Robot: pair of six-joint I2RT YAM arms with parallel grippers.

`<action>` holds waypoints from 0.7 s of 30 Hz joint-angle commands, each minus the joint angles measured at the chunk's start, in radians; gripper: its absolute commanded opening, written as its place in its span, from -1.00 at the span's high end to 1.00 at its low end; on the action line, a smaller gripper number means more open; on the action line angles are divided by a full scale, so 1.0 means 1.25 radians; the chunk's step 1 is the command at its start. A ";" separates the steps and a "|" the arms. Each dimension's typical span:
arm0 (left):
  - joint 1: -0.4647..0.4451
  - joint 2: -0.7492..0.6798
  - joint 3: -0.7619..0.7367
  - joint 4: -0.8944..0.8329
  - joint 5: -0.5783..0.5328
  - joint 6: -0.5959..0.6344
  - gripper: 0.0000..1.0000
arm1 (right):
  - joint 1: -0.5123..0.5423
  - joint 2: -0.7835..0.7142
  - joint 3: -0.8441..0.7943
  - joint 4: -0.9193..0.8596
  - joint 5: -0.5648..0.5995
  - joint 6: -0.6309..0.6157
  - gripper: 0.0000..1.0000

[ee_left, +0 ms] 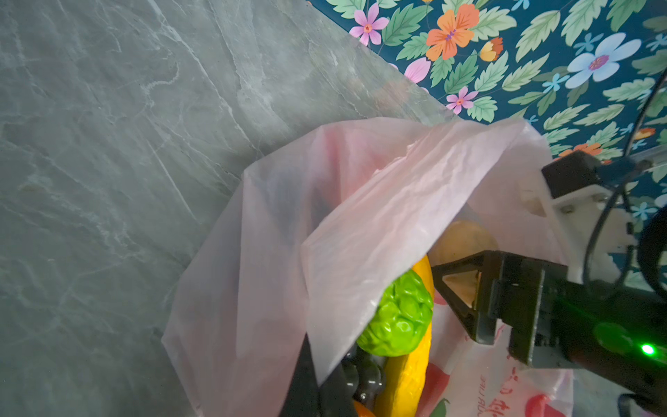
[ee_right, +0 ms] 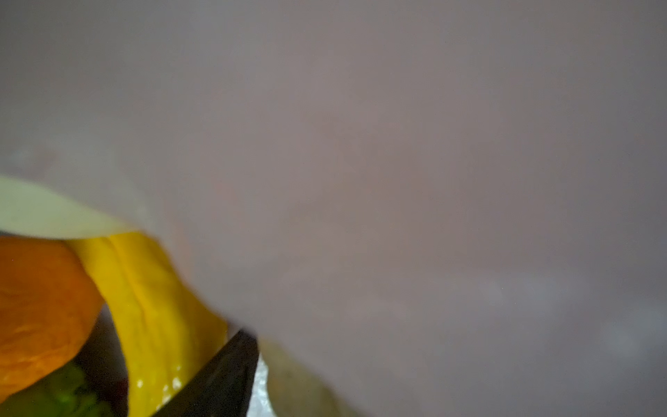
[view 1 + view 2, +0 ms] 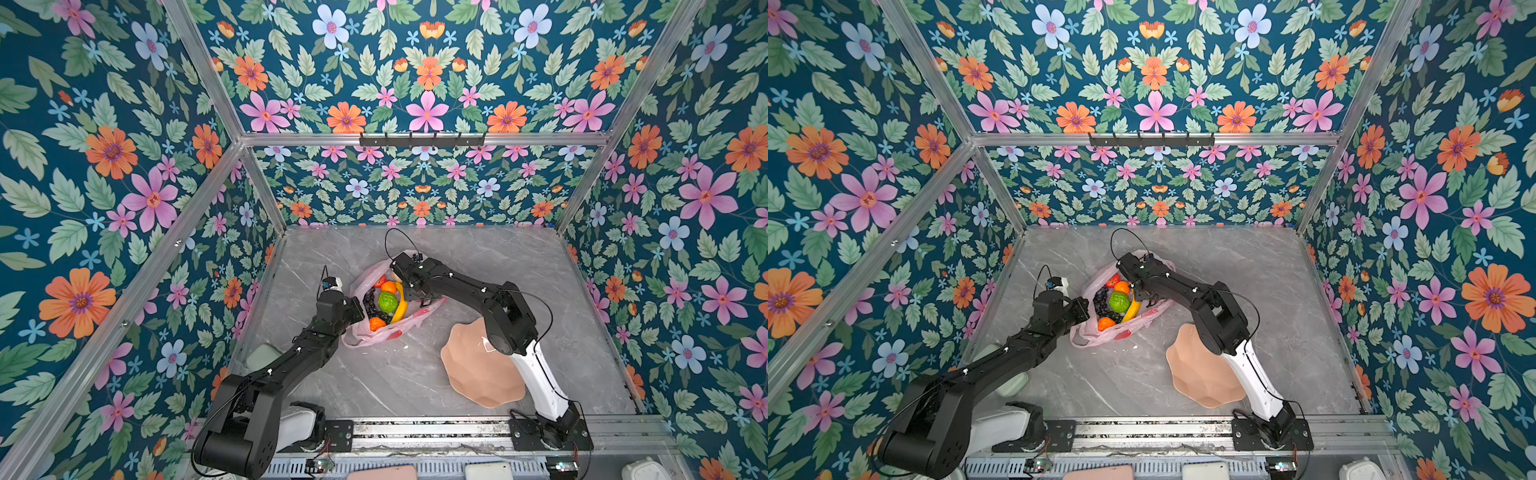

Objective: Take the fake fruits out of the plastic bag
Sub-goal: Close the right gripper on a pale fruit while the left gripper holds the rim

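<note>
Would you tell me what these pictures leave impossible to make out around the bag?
1. Right claw grip: under its own arm in both top views; plastic bag film smothers the right wrist view.
2. Cream lump: left wrist view, mostly behind film and that claw.
3. Grape bunch: top views, too small and dark to count grapes.

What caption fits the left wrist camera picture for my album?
Peeking into the pink plastic bag: bumpy green fruit, yellow banana, and the right claw poking in.
</note>
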 commanded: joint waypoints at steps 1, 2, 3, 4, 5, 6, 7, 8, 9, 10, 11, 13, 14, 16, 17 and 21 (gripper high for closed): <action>-0.001 0.002 0.005 0.011 0.000 0.001 1.00 | 0.000 -0.003 -0.001 -0.018 0.003 0.024 -0.47; 0.000 0.002 0.005 0.011 0.000 0.001 1.00 | 0.000 -0.002 0.000 -0.019 0.006 0.024 -0.43; 0.001 0.000 0.005 0.010 0.000 0.002 1.00 | -0.001 -0.001 0.000 -0.019 0.008 0.022 -0.39; 0.000 -0.001 0.005 0.010 0.000 0.002 1.00 | 0.000 0.000 0.003 -0.018 0.009 0.019 -0.35; 0.001 -0.001 0.005 0.009 -0.002 0.003 1.00 | 0.000 0.002 0.004 -0.018 0.010 0.016 -0.33; 0.000 -0.003 0.004 0.008 -0.002 0.004 1.00 | 0.000 0.002 0.005 -0.017 0.011 0.013 -0.30; 0.000 -0.004 0.004 0.008 -0.003 0.005 1.00 | 0.000 0.001 0.005 -0.014 0.012 0.008 -0.26; 0.000 -0.004 0.004 0.006 -0.004 0.005 1.00 | 0.000 -0.004 0.004 -0.010 0.013 0.003 -0.23; 0.000 -0.006 0.002 0.006 -0.004 0.005 1.00 | 0.000 -0.008 0.001 -0.005 0.010 -0.006 -0.22; -0.001 -0.007 0.001 0.005 -0.004 0.005 1.00 | 0.000 -0.014 -0.003 0.003 0.007 -0.014 -0.20; 0.000 -0.008 0.000 0.006 -0.004 0.005 1.00 | -0.001 -0.020 -0.006 0.008 0.004 -0.021 -0.19; 0.001 -0.010 -0.002 0.006 -0.006 0.005 1.00 | 0.000 -0.033 -0.019 0.021 0.000 -0.037 -0.15; 0.000 -0.011 -0.003 0.005 -0.006 0.005 1.00 | 0.000 -0.042 -0.027 0.028 -0.006 -0.044 -0.13; 0.000 -0.012 -0.004 0.005 -0.006 0.005 1.00 | 0.000 -0.056 -0.043 0.041 -0.016 -0.059 -0.08; 0.000 -0.013 -0.004 0.005 -0.007 0.005 1.00 | -0.001 -0.062 -0.049 0.044 -0.023 -0.066 -0.07; 0.001 -0.013 -0.005 0.005 -0.008 0.006 1.00 | -0.001 -0.084 -0.071 0.054 -0.052 -0.090 -0.02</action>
